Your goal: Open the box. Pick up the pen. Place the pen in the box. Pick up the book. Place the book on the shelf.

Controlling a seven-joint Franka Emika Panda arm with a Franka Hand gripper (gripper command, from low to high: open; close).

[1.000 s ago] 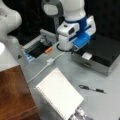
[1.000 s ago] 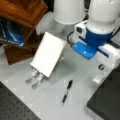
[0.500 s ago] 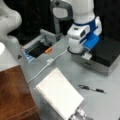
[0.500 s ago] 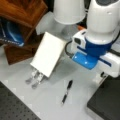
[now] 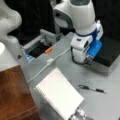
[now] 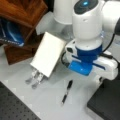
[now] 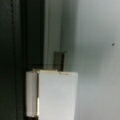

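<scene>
The box point(image 5: 111, 53) lies closed at a front view's right, black lid flat on its grey sides; only its dark corner point(image 6: 107, 103) shows in the other view. My gripper point(image 5: 88, 60) hangs under the white and blue hand at the box's near-left edge. In the wrist view its white fingers point(image 7: 53, 95) sit apart, open, just short of a small dark latch point(image 7: 59, 60) on the pale side wall. The pen point(image 5: 91, 88) point(image 6: 67, 91) lies free on the grey table. Leaning tilted by the shelf point(image 5: 12, 97) point(image 6: 22, 15) is the white book point(image 5: 58, 93) point(image 6: 47, 56).
A shallow black tray point(image 5: 37, 50) with an orange piece point(image 5: 48, 50) sits at a front view's upper left. A white cable point(image 5: 50, 61) runs across the table from it. Metal clips point(image 6: 35, 78) prop up the book's lower edge. A dotted black board point(image 6: 15, 107) fills one corner.
The arm has shifted a little towards the box. Book and pen lie as before.
</scene>
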